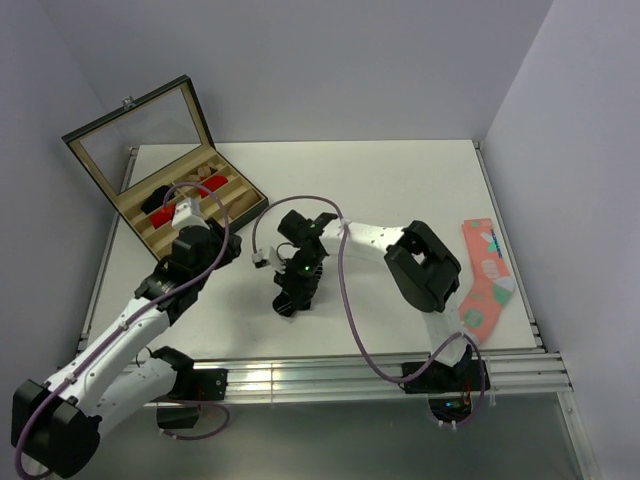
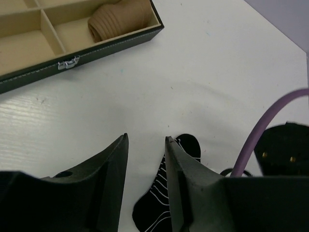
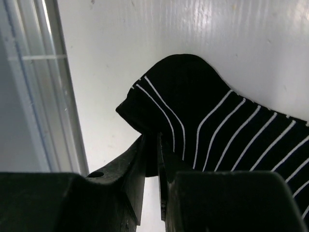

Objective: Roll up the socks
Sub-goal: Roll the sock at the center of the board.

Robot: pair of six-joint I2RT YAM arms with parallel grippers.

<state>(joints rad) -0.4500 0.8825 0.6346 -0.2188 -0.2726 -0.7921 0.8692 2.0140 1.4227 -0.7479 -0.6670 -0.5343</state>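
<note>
The black sock with thin white stripes [image 3: 227, 125] lies flat on the white table. My right gripper [image 3: 151, 145] is shut on the sock's near edge and pinches a fold of it. In the top view the right gripper [image 1: 290, 298] stands over the sock and hides most of it. My left gripper [image 2: 147, 140] is open and empty, well above the table, with the sock [image 2: 157, 195] behind its right finger. The tan-brown sock [image 2: 120, 20] sits rolled in a compartment of the open box [image 2: 96, 52]. The left gripper [image 1: 218, 250] hovers beside that box.
The open compartment box [image 1: 247, 206] stands at the back left with its lid [image 1: 140, 130] raised; it holds red bundles [image 1: 158, 198]. A coral-pink patterned sock [image 1: 485, 275] lies at the right edge. The metal rail [image 3: 46, 96] runs along the table's front edge.
</note>
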